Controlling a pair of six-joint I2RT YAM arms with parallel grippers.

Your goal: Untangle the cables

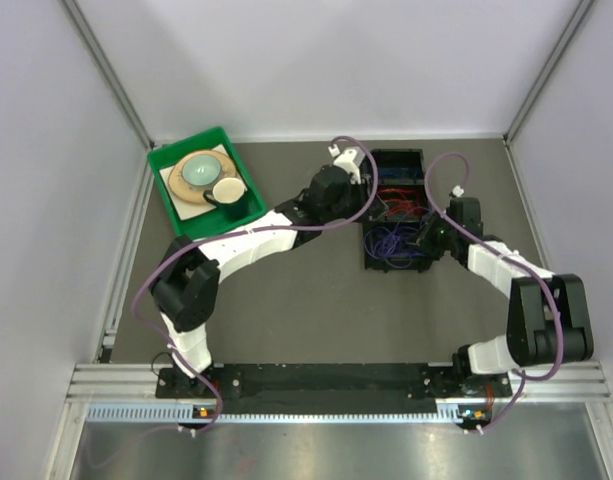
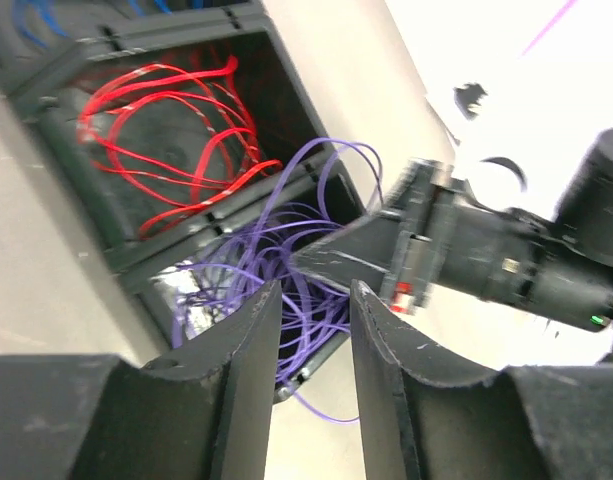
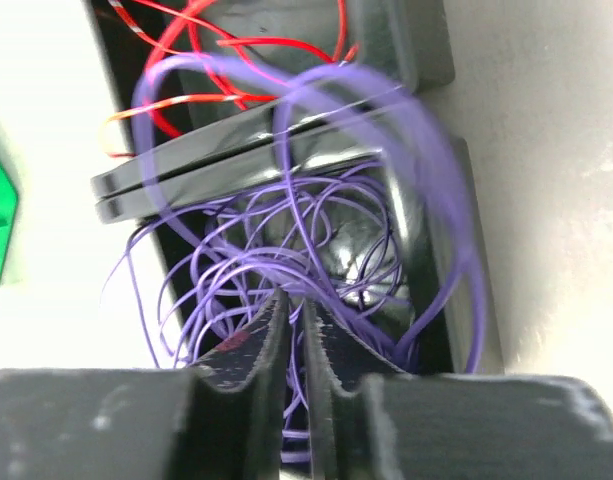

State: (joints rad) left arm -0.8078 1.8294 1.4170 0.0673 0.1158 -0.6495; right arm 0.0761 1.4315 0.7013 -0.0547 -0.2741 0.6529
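Observation:
The cables lie sorted in a black divided box (image 1: 367,255): blue cables (image 1: 396,180) at the far end, red cables (image 1: 401,205) in the middle, purple cables (image 1: 391,243) nearest. My left gripper (image 2: 311,292) hovers open at the box's left side, nothing between its fingers; the purple cables (image 2: 296,230) and red cables (image 2: 176,130) lie beyond it. My right gripper (image 3: 296,298) reaches into the purple compartment from the right. Its jaws are almost together, with a strand of the purple cables (image 3: 286,250) between them. A wide purple loop arches up over the divider.
A green tray (image 1: 166,165) holding a plate and bowl sits at the back left of the table. Grey walls enclose the table on three sides. The right gripper (image 2: 304,258) shows in the left wrist view, tip buried in the purple tangle.

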